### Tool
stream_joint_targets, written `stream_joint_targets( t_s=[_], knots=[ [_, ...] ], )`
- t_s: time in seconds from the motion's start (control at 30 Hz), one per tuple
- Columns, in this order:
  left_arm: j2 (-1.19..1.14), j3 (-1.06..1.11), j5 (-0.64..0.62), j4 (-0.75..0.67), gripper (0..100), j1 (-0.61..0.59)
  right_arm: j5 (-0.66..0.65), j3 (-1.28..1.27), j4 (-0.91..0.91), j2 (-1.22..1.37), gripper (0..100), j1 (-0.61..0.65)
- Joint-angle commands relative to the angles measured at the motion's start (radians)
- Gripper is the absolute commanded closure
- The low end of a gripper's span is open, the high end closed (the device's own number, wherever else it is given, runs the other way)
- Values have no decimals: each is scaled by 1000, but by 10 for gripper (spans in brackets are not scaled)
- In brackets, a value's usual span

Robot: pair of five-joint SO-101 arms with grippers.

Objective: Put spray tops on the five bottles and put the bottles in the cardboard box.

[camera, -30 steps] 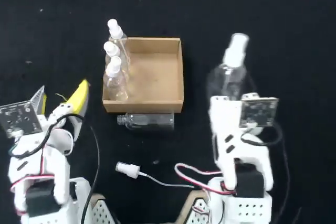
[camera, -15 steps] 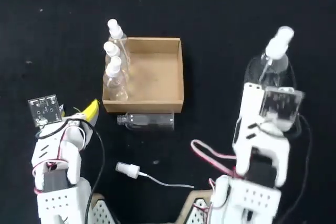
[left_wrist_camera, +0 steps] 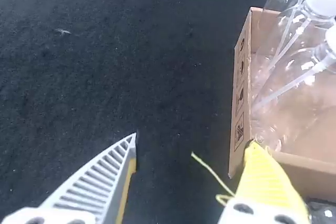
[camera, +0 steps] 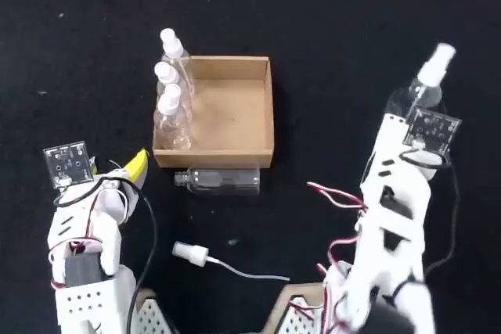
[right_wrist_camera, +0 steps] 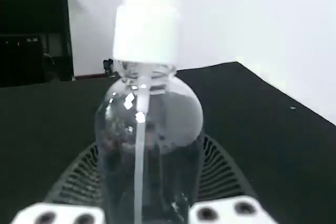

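Note:
The cardboard box (camera: 235, 107) holds three capped clear bottles (camera: 172, 111) along its left wall; the left wrist view shows those bottles (left_wrist_camera: 294, 61) over the box wall (left_wrist_camera: 240, 98). An uncapped bottle (camera: 219, 180) lies on its side just in front of the box. A loose spray top (camera: 192, 253) with its thin tube lies nearer the arms. My right gripper (camera: 413, 111) is shut on a capped bottle (right_wrist_camera: 147, 129), held up at the right of the table. My left gripper (left_wrist_camera: 189, 156) is open over bare cloth left of the box.
Black cloth (camera: 352, 37) covers the whole table. The right half of the box (camera: 243, 115) has free room inside. Red and white cables (camera: 337, 197) hang from the right arm. The arm bases stand at the near edge.
The right arm has swung its capped bottle from beside the box out to the right. The left arm moved down during the first half second, then kept still.

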State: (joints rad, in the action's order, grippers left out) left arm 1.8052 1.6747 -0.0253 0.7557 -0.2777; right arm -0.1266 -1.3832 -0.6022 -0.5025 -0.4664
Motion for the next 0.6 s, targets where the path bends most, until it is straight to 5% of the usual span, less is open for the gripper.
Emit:
stream_joint_targets(
  t_s=[0.0,0.57],
  knots=[
    [6,24,11,-18,794,12,11,10,-164,119,988,-44],
    [6,24,6,-14,795,13,80,193,-623,771,988,-176]
  ],
)
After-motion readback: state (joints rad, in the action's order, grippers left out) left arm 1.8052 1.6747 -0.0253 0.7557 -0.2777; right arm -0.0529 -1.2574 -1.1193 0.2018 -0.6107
